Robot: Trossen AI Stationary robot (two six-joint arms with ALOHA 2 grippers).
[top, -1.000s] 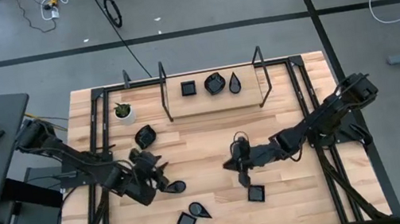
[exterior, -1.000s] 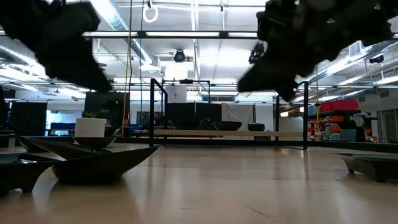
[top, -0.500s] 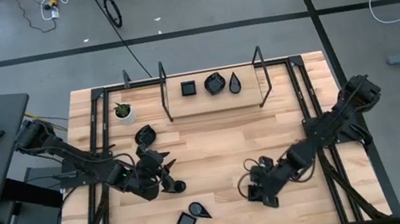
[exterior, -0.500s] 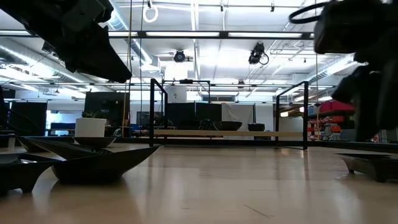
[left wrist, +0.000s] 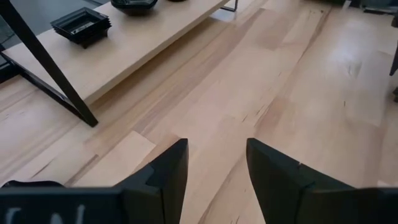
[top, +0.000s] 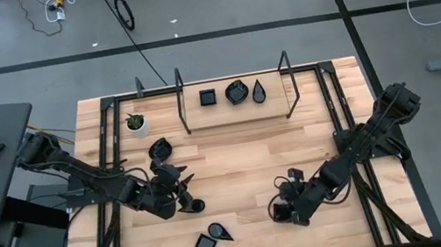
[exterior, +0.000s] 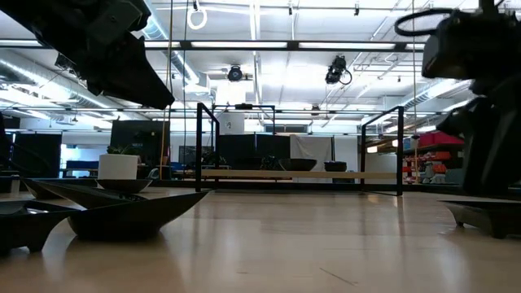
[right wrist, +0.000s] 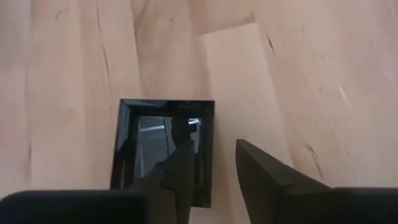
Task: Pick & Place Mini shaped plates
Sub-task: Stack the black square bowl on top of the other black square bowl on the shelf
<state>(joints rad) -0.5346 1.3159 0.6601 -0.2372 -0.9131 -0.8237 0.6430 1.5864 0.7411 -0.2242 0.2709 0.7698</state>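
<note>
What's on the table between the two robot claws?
Mostly bare wood, seen from above. Between the left end effector and the right end effector there is only a dark plate close beside the left one.

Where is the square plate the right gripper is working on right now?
In the high view the square plate lies on the table's front right part, under the right gripper, whose fingers straddle one edge of it.

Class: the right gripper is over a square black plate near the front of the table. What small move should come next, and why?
Probably close the right gripper on the square plate. The wrist view shows one finger over the dish, the other outside its rim, jaws apart, straddling the plate's wall. The left gripper waits open over bare wood.
</note>
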